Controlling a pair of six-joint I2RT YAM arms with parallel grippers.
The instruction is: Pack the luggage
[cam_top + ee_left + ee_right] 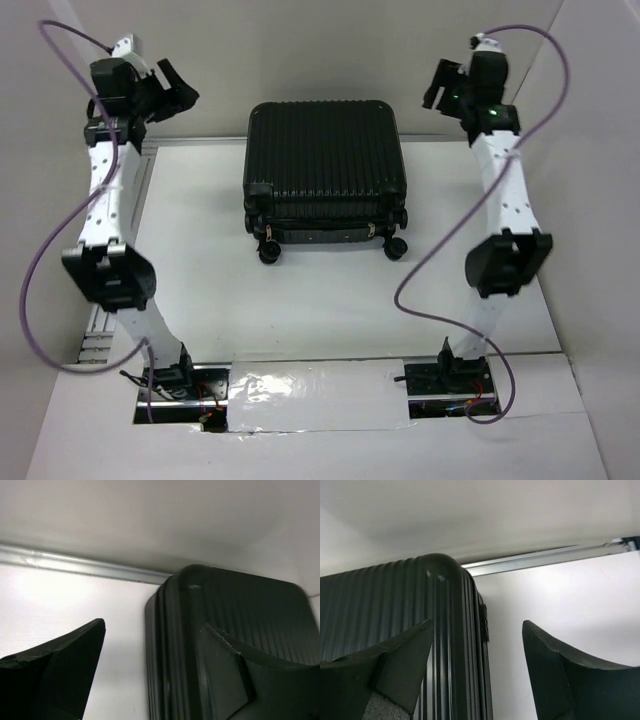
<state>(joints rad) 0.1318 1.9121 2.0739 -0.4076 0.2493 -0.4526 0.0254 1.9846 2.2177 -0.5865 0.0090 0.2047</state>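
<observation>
The luggage (325, 165), a black ribbed hard-shell suitcase, lies flat and closed on the white table (200, 220) near the back wall, with its wheels (270, 253) toward me. Its lining is hidden. My left gripper (180, 92) hovers open and empty off the suitcase's far left corner. In the left wrist view the left gripper (153, 625) frames the luggage's (240, 605) left edge. My right gripper (437, 85) hovers open and empty off the far right corner. In the right wrist view the right gripper (477, 623) frames the luggage's (380, 605) right edge.
A metal rail (75, 562) runs along the table's back edge under the white wall; it also shows in the right wrist view (545, 557). A shiny sheet (315, 395) lies between the arm bases at the near edge. White walls close both sides.
</observation>
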